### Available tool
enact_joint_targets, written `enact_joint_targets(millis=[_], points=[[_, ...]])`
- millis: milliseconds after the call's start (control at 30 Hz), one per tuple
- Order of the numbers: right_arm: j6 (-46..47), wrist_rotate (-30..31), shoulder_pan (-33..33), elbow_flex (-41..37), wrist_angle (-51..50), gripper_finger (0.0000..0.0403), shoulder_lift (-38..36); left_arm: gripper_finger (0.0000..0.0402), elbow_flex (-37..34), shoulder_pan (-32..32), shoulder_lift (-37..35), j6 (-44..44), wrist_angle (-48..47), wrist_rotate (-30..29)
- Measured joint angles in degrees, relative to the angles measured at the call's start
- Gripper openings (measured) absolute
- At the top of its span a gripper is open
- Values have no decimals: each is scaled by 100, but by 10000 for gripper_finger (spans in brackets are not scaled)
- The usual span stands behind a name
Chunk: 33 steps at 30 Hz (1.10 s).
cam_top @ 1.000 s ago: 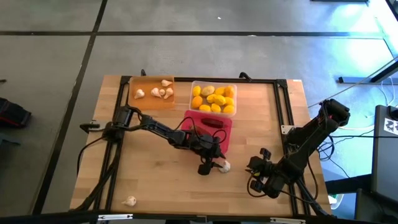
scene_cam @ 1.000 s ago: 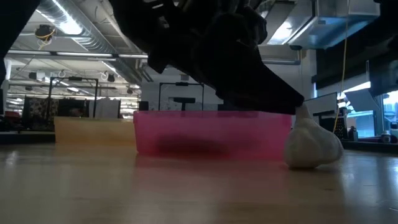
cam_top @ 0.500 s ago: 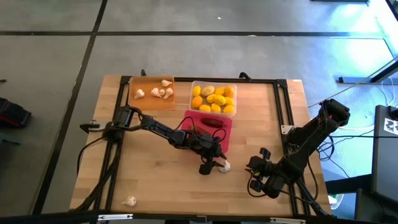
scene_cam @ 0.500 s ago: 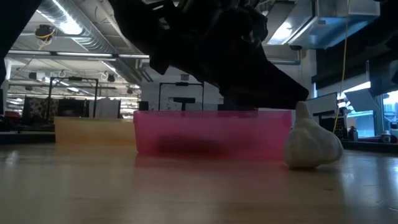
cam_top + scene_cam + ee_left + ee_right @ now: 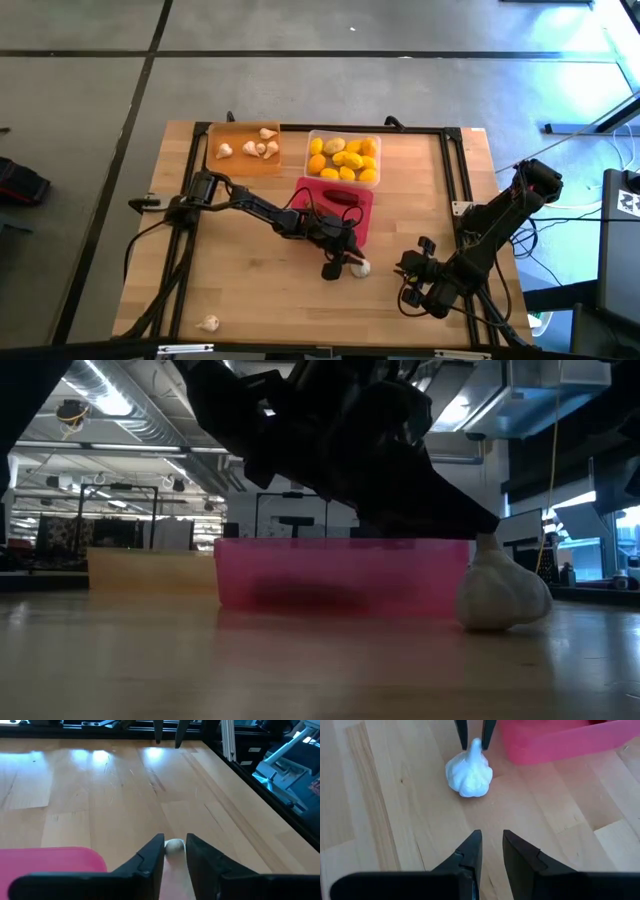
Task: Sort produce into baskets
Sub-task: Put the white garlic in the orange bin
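A white garlic bulb lies on the wood just near of the pink-red tray, which holds a dark red chili. My left gripper reaches in from the table's left and is shut on the bulb's stem. My right gripper hovers to the right of the bulb, its fingers slightly apart with nothing between them. The orange tray holds several garlic bulbs. The clear tray holds several lemons. My left gripper pinches the garlic's thin stem tip between its two fingers, which come slanting down from the table's left. The bulb's round body rests on the table, stem up.
Another loose garlic bulb lies near the table's front left corner. A black frame rail runs along the right side of the table. Bare wood lies between the pink-red tray and the near edge.
In the low view my left gripper's dark finger has shifted slightly right across the garlic's stem. The bulb has stayed where it was on the table.
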Motion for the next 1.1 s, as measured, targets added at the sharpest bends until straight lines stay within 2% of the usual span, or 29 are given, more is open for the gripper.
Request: enact_joint_targets(millis=[400, 533, 633, 700, 800, 933, 1100], points=[[0, 0, 0, 0, 4, 73, 0, 23, -11, 0, -133, -24, -163, 4], [0, 32, 0, 0, 6, 73, 0, 21, -10, -9, -572, -14, -410, 7], [0, 113, 0, 0, 6, 73, 0, 24, -9, -13, -1005, 44, -976, -39], [0, 173, 0, 0, 6, 73, 0, 25, -9, -15, -1354, 171, -1544, -278], [0, 308, 0, 2, 6, 73, 0, 25, -18, 3, -1983, 424, -2372, -946], [-4, 881, -122, 2, -19, 73, 0, 26, -213, 212, -2888, 658, -3261, -1787], [-171, 872, -533, 2, -19, 73, 2, 26, -533, 754, -4101, 607, -3951, -2329]])
